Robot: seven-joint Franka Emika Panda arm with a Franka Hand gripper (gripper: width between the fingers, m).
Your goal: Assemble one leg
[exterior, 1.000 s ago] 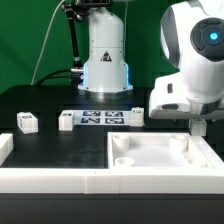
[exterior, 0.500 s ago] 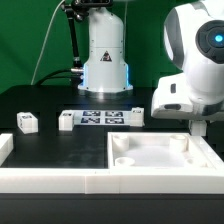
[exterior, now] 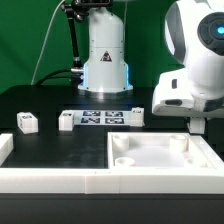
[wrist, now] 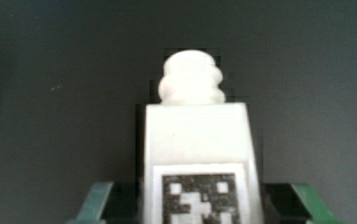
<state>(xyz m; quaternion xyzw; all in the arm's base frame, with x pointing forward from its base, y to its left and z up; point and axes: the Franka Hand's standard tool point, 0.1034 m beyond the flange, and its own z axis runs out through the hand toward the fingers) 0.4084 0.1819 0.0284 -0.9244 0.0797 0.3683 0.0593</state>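
Note:
In the wrist view a white leg [wrist: 198,140] with a black-and-white tag on its face and a rounded peg end pointing away sits between my gripper's [wrist: 201,207] green fingers [wrist: 104,200], held over dark table. In the exterior view my gripper [exterior: 199,125] hangs at the right, just behind the far rim of the large white tray [exterior: 150,140]; the held leg is visible below the gripper there. Three more small white legs lie on the table: one at the left [exterior: 26,122], one beside the marker board [exterior: 66,120], one at its right end [exterior: 133,115].
The marker board [exterior: 100,118] lies flat mid-table. A white bar [exterior: 50,180] runs along the front edge, with a white piece [exterior: 4,148] at the far left. The arm's base [exterior: 105,55] stands behind the marker board.
The arm and gripper have risen slightly and shifted a little toward the exterior view's right. The loose legs and the tray have not moved.

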